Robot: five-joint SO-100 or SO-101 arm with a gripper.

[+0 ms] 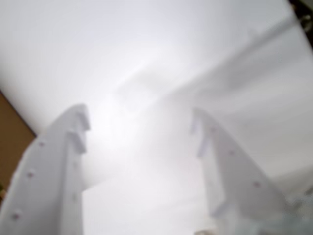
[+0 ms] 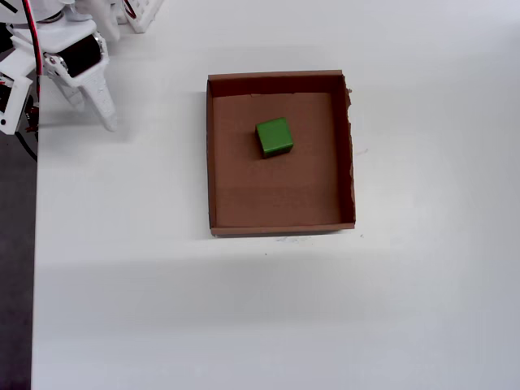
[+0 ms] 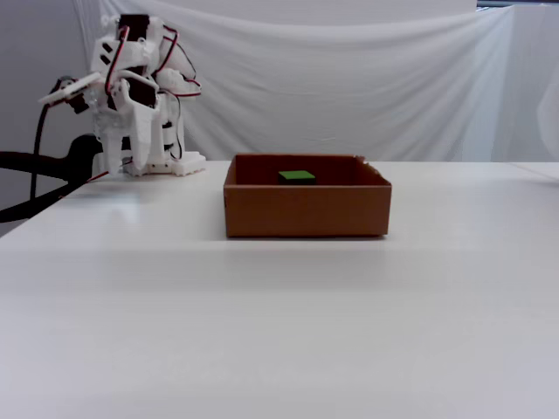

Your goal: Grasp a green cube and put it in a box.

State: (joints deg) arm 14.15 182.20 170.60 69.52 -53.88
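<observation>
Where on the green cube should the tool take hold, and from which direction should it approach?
Probably from straight above, closing on two opposite side faces of the green cube. It lies flat inside the box, clear of every wall, and the walls block a sideways approach. The tool is open and empty.

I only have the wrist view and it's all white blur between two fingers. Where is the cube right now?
Observer: The cube is already inside the box, sitting on its floor in the upper half as the overhead view shows it.
Operator: Is it touching a wall?
Observer: No, bare cardboard shows on all four sides of it in the overhead view.
Operator: And where's the tool relative to the box?
Observer: The tool is off at the table's top left corner in the overhead view, well clear of the box and near the arm's base.
Operator: Anything in it?
Observer: Nothing; the wrist view shows only white table between the open fingers.
</observation>
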